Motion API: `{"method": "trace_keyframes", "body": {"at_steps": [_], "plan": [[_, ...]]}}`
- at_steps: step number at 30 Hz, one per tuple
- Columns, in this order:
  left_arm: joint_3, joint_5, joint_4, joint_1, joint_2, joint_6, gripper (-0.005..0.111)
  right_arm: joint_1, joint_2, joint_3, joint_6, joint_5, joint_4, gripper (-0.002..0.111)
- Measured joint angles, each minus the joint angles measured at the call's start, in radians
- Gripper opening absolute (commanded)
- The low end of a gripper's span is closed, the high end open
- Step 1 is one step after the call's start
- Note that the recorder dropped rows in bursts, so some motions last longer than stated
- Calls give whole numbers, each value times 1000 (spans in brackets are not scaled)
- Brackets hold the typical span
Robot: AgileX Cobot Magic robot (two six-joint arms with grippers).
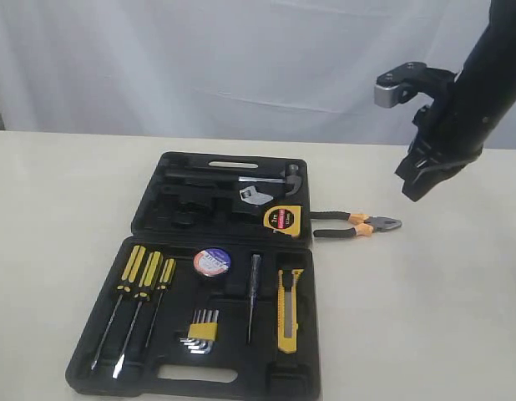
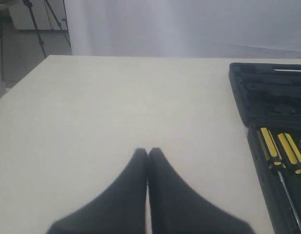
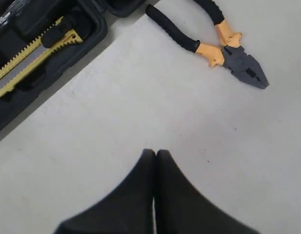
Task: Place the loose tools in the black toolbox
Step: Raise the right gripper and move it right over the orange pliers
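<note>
The black toolbox (image 1: 149, 368) lies open in the middle of the table. In its halves sit the yellow tape measure (image 1: 283, 220), the blue tape roll (image 1: 212, 261) and the yellow-and-black utility knife (image 1: 289, 309). The orange-and-black pliers (image 1: 356, 225) lie on the table just right of the box, also seen in the right wrist view as pliers (image 3: 223, 46). My right gripper (image 1: 411, 190) hangs shut and empty above and right of the pliers; its tips (image 3: 155, 153) touch. My left gripper (image 2: 148, 152) is shut and empty over bare table left of the toolbox (image 2: 267, 92).
Yellow-and-black screwdrivers (image 1: 141, 288), hex keys (image 1: 201, 330), a tester pen (image 1: 253, 296) and a hammer (image 1: 266, 178) sit in the box recesses. A white curtain hangs behind the table. The table's left edge shows in the left wrist view.
</note>
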Motion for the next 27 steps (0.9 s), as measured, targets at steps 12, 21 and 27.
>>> {"method": "trace_keyframes", "body": {"at_steps": [12, 21, 27], "plan": [[0, 0, 0, 0, 0, 0, 0, 0, 102, 0, -2, -3, -18, -1], [0, 0, 0, 0, 0, 0, 0, 0, 151, 0, -545, -188, -101, -1], [0, 0, 0, 0, 0, 0, 0, -1, 213, -64, -847, -352, -44, -1]]}}
